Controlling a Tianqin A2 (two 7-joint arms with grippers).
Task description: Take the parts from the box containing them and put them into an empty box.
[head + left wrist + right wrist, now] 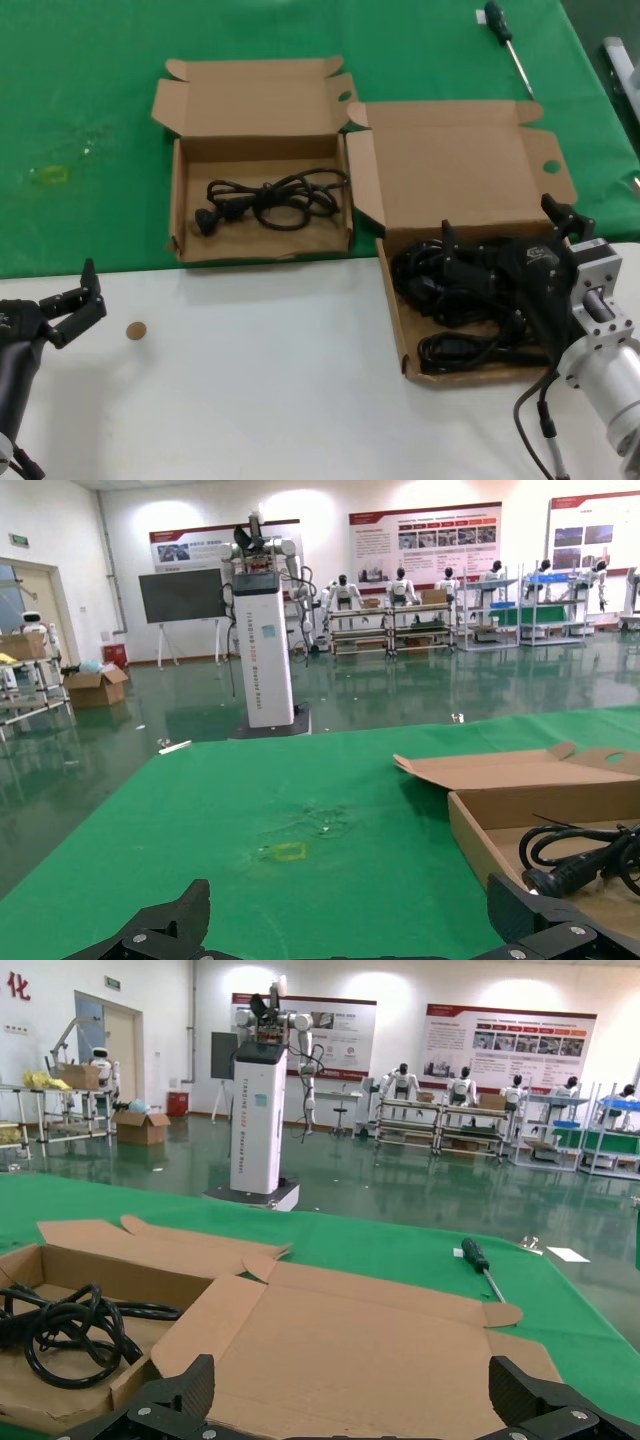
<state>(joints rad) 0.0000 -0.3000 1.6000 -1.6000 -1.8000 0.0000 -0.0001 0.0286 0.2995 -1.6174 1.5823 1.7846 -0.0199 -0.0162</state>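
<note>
Corrugated brown cardboard forms both open boxes: the wide box (470, 165) holds a heap of glossy black cords (455, 290), and the narrow box (262, 150) holds one looped cord (270, 197). Over the heap, the right gripper (510, 235) spreads wide, grasping nothing. Above the white surface (250, 370), the left gripper (75, 295) hovers, open and empty.

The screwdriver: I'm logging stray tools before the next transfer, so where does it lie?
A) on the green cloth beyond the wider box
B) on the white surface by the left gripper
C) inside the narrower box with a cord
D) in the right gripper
A: the green-handled screwdriver lies on the green cloth, beyond the open lid of the wider box, its tip right at the lid's flap.
</note>
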